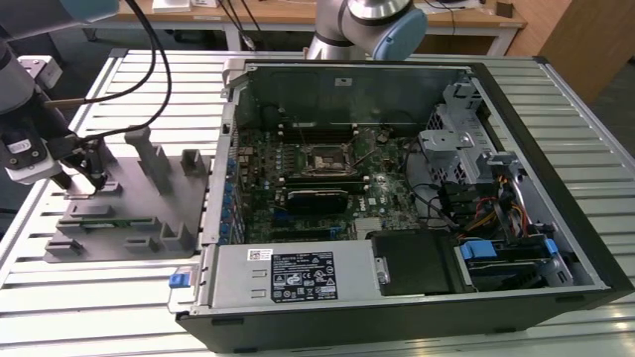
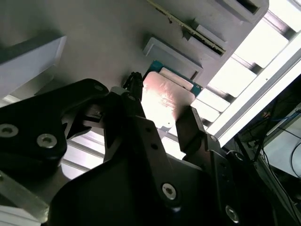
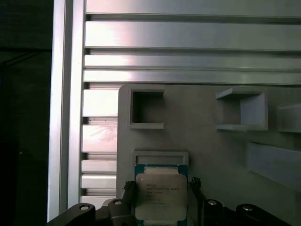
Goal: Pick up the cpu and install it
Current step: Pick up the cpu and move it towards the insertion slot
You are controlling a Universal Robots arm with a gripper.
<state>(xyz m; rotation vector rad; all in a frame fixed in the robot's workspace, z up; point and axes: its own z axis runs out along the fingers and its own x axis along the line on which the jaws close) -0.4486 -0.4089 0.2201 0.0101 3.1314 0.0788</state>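
Note:
The cpu [image 3: 161,195], a pale silvery square chip with a thin green rim, is held just above the grey holder tray [image 1: 134,190], which stands at the exterior view's left, beside the open computer case. My gripper [image 1: 91,181] is low over that tray. In both wrist views its dark fingertips press against two opposite edges of the cpu [image 2: 164,96], so the gripper [image 3: 161,184] [image 2: 162,106] is shut on the chip, which is lifted clear of the tray. The black square socket [image 1: 325,160] with its metal frame sits in the middle of the motherboard.
The open computer case [image 1: 417,186] fills the exterior view's right, with drive cages, cables and a power supply box [image 1: 293,275]. Upright grey posts [image 1: 149,152] rise from the tray close to my gripper. A second arm's base [image 1: 372,26] stands behind the case. Slatted aluminium table [image 1: 100,297] lies underneath.

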